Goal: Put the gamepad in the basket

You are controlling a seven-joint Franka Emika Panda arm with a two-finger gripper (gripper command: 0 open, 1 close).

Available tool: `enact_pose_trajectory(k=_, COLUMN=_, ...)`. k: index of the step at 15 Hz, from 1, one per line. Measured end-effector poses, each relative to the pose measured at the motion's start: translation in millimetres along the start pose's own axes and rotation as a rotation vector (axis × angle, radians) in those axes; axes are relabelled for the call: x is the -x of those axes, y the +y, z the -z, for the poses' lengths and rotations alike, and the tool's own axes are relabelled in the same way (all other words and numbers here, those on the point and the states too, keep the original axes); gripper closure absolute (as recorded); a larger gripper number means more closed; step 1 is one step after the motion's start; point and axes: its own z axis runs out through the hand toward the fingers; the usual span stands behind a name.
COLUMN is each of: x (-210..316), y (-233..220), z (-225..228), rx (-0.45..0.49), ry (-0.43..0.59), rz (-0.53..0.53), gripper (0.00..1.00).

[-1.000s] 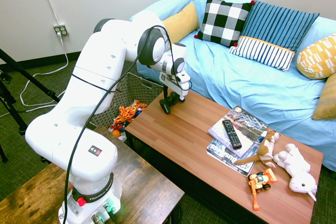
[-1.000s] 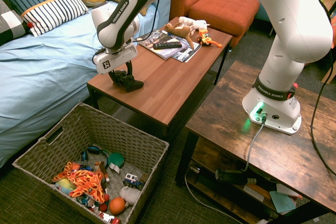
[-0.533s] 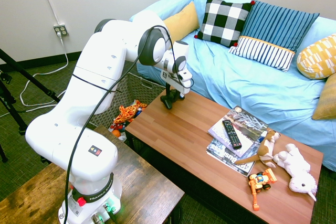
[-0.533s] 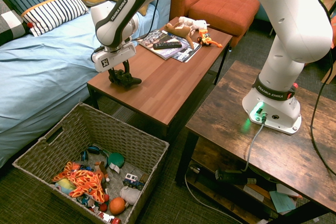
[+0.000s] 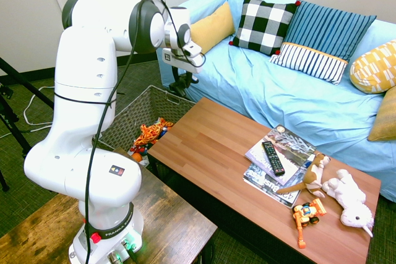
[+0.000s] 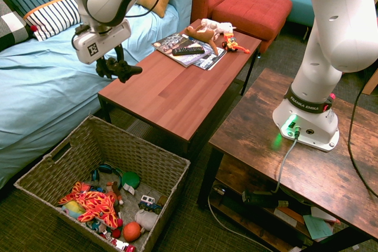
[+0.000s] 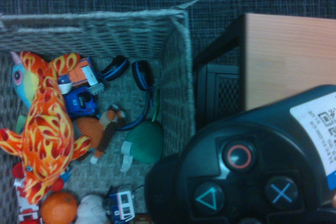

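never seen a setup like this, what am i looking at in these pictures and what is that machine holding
The machine is a white robot arm. Two pictures come from outside cameras facing it from opposite sides; the third comes from a camera on its wrist, looking down.

Its end effector is shut on a black gamepad, lifted clear of the wooden coffee table. On that table lie magazines, a remote, two plush toys and an orange toy vehicle. On the floor nearby stands a woven basket of toys, where the gamepad is meant to go.
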Motion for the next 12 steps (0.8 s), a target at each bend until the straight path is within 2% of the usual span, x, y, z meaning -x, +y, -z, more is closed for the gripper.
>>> enact_pose_trajectory(k=2, x=49, y=-31, z=-5, rx=0.022, ry=0.029, rz=0.053, gripper=1.0)
enact_pose_trajectory(k=5, x=97, y=-71, z=-38, rx=0.053, ry=0.032, rz=0.123, gripper=1.0)
enact_pose_trajectory(k=12, x=144, y=-113, z=-164, rx=0.212, ry=-0.055, rz=0.228, gripper=1.0)
